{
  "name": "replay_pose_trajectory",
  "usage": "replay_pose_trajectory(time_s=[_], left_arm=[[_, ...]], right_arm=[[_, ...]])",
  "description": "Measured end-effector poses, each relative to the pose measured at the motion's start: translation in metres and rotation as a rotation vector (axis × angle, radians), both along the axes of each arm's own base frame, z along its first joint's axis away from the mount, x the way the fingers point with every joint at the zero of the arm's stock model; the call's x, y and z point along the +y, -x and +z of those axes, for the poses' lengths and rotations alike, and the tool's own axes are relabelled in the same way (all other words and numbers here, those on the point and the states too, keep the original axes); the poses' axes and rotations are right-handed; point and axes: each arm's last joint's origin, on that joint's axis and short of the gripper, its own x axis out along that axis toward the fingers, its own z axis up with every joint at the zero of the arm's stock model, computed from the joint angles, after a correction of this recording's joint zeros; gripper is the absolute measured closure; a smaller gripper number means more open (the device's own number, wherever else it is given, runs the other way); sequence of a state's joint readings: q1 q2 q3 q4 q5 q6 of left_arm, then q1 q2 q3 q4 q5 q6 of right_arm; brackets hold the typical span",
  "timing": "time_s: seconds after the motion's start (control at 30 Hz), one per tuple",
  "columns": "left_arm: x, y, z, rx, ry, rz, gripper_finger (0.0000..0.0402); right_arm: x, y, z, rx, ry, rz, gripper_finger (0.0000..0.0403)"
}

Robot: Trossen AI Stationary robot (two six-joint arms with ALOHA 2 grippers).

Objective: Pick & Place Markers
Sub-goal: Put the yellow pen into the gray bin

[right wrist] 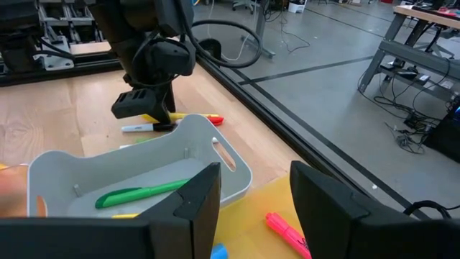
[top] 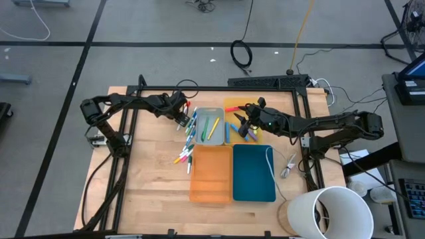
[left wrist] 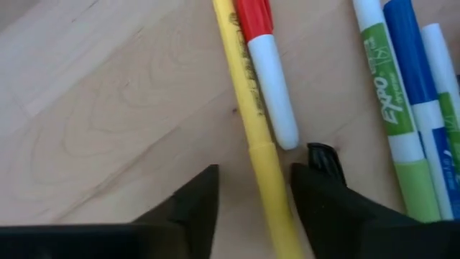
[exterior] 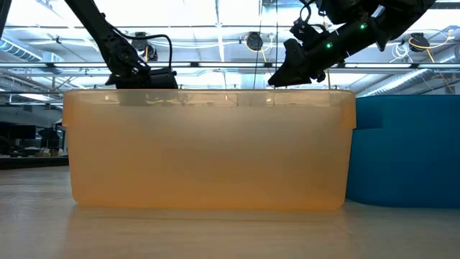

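Wooden table (top: 153,179), grey concrete floor (top: 133,26)

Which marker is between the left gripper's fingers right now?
The yellow marker: its barrel runs between the left gripper fingers. The red-and-white marker beside it ends short of them, and the green and blue ones lie off to the side.

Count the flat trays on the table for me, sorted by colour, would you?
Grey tray: 1
Yellow tray: 1
Orange tray: 1
Blue tray: 1
Total: 4
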State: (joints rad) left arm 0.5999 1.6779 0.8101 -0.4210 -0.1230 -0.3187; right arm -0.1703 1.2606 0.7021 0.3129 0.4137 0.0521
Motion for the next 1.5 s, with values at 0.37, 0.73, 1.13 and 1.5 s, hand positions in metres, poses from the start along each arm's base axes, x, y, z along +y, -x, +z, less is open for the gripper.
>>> replay_pose_trajectory(time_s=[0.37, 0.73, 1.13, 1.5], left_arm=[[-0.001, 0.001, -0.001, -0.002, 0.031, -0.009, 0.0364], [-0.001, 0.001, -0.001, 0.006, 0.022, -0.026, 0.0361], [-0.018, 0.018, 0.056, -0.085, -0.093, -0.021, 0.0358], [-0.077, 0.018, 0.122, -0.414, -0.212, -0.165, 0.0359]], right_arm=[[0.000, 0.000, 0.000, 0.001, 0.000, 0.000, 0.0248], [0.000, 0.000, 0.000, 0.003, 0.000, 0.000, 0.0248], [0.000, 0.000, 0.000, 0.003, 0.000, 0.000, 0.0248], [0.000, 0.000, 0.000, -0.004, 0.001, 0.000, 0.0248]])
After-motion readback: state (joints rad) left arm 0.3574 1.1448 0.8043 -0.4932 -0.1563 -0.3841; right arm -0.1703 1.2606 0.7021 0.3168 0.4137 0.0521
